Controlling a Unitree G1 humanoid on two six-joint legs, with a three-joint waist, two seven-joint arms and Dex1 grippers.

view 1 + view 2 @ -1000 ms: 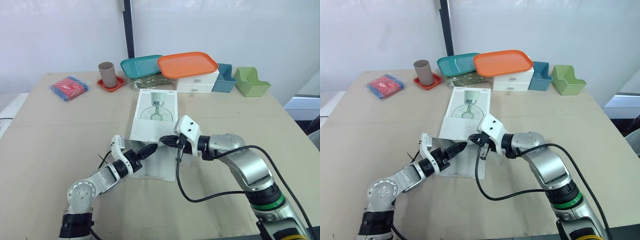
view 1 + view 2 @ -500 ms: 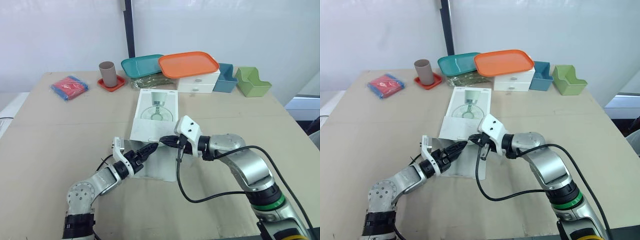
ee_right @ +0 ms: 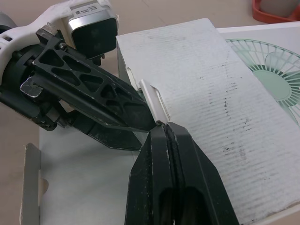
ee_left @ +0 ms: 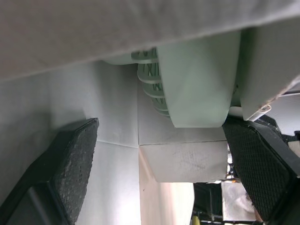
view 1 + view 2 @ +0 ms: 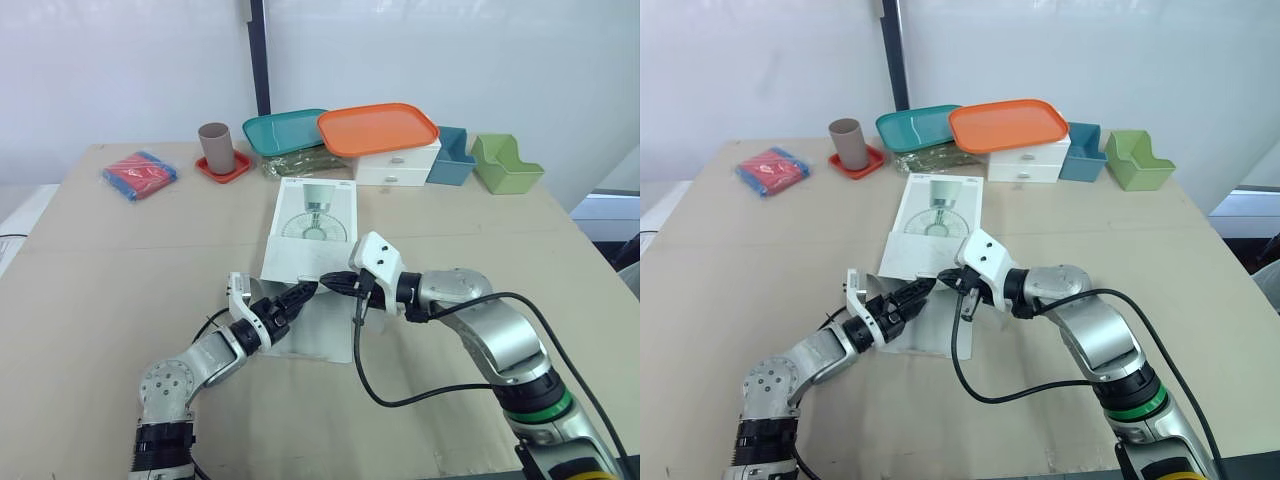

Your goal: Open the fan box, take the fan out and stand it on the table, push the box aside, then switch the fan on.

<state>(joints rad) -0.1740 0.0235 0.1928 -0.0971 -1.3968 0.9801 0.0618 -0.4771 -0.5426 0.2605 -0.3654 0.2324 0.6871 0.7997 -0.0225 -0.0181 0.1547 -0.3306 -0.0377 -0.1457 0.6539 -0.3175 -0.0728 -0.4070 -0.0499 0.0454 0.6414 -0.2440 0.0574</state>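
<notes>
Our left fingers (image 5: 292,298) have slid a little farther into the open near end of the fan box (image 5: 310,225). Our left elbow has come a bit to the right too. Our right fingers (image 5: 340,283) have not moved, and the box has not moved.

The fan box is white, with a picture of a green fan on its top. It lies flat in the middle of the desk (image 5: 120,260). One white flap (image 5: 322,332) lies open on the desk at the near end.

Our left fingers are spread apart, with nothing held between them. They sit just inside the box opening. From the left wrist we see the fan (image 4: 197,75) in the box. It is pale green and lies between the two finger pads, deeper in than they are.

Our right fingers are pressed tight together. Their tips touch the near edge of the box top, at a small white tab (image 3: 152,101). We cannot tell if they pinch the tab. The tips of both sets of fingers are almost touching.

A black cable (image 5: 400,395) hangs in a loop from our right wrist.

At the far side of the desk sit a teal tray (image 5: 280,130), an orange tray (image 5: 377,127) on white drawers (image 5: 398,165), a blue bin (image 5: 452,155) and a green bin (image 5: 505,163). A brown cup (image 5: 214,146) stands on a red dish (image 5: 222,167) at the far left. A red and blue pack (image 5: 139,175) lies left of it.
</notes>
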